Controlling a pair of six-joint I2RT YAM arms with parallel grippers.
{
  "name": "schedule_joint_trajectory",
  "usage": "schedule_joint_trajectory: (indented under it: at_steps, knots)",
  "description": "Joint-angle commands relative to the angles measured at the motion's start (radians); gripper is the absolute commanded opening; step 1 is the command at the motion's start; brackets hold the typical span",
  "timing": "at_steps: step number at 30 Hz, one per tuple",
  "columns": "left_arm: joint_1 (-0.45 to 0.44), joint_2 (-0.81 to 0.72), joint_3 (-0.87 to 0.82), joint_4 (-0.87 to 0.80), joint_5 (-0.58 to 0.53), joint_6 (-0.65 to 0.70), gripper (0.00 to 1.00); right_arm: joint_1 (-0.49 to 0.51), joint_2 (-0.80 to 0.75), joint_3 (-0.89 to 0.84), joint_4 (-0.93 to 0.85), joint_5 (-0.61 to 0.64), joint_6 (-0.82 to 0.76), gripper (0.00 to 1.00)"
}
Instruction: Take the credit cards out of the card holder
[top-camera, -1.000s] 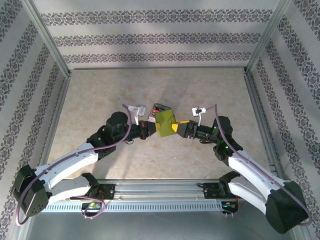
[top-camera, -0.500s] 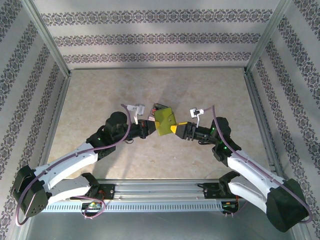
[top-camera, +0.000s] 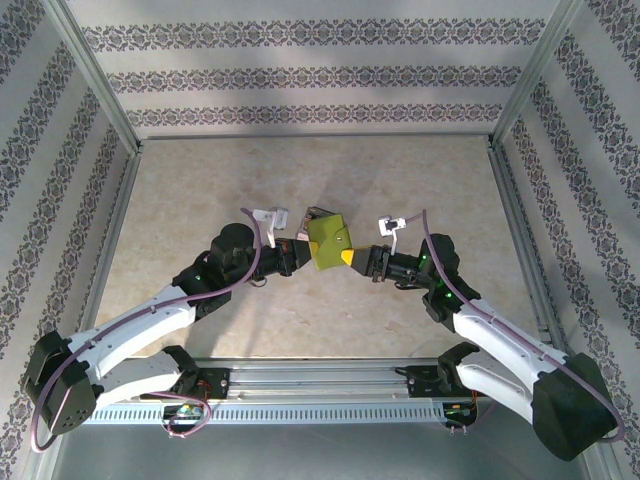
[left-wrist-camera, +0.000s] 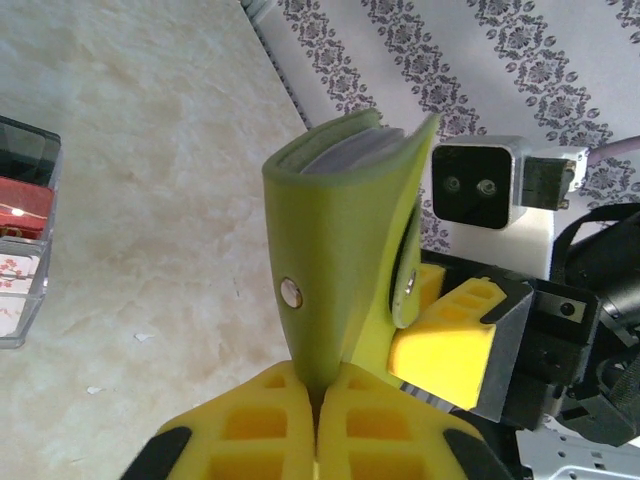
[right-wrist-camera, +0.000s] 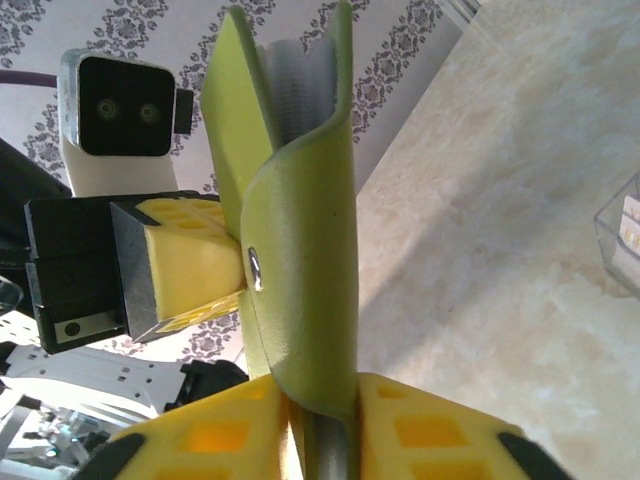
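now clamped above the desk (top-camera: 300, 180) by the left pincer (left-wrist-camera: 318, 405) on one flap of the yellow-green card holder (top-camera: 329, 240) and with the right pincer (right-wrist-camera: 322, 405) still closing on the other, so almost ready to spread open, nothing drawn out yet.

Both arms bent inward, wrists facing each other. Left gripper (top-camera: 303, 252) clamped on card holder (top-camera: 328, 240), right gripper still closing on it.

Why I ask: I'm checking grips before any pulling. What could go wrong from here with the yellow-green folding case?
The left gripper and the still-closing right gripper each take only a thin flap edge of the yellow-green folding card holder, held up between them; pulling apart might slip a flap loose and drop it. With both grippers occupied, none is free to draw cards out.
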Motion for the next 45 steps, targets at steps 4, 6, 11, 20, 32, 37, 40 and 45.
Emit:
schedule_joint_trajectory:
  at_steps: [4,6,11,20,32,37,40,45]
  knots:
    - [0.039,-0.062,0.026,-0.014,-0.005,0.022,0.31,-0.001,-0.005,0.024,0.035,-0.009,0.011,0.04]
    - [0.067,-0.095,0.015,-0.013,0.003,0.015,0.42,-0.02,-0.015,0.032,0.038,-0.025,0.021,0.04]
    - [0.127,-0.2,-0.012,0.011,0.048,0.016,0.75,-0.091,-0.069,0.055,0.056,-0.068,0.064,0.04]
    - [0.147,-0.219,-0.057,0.339,0.243,-0.102,0.95,-0.092,-0.136,0.137,0.129,-0.07,0.165,0.03]
    - [0.137,-0.113,-0.044,0.494,0.305,-0.175,0.94,0.031,-0.076,0.202,0.159,-0.034,0.165,0.03]
    - [0.126,-0.094,-0.042,0.51,0.305,-0.175,0.88,0.066,-0.043,0.215,0.158,-0.041,0.154,0.03]
    - [0.123,-0.081,-0.033,0.49,0.306,-0.166,0.81,0.085,-0.025,0.218,0.159,-0.037,0.148,0.03]
    - [0.119,-0.075,-0.033,0.474,0.296,-0.153,0.62,0.099,-0.008,0.219,0.159,-0.026,0.145,0.03]
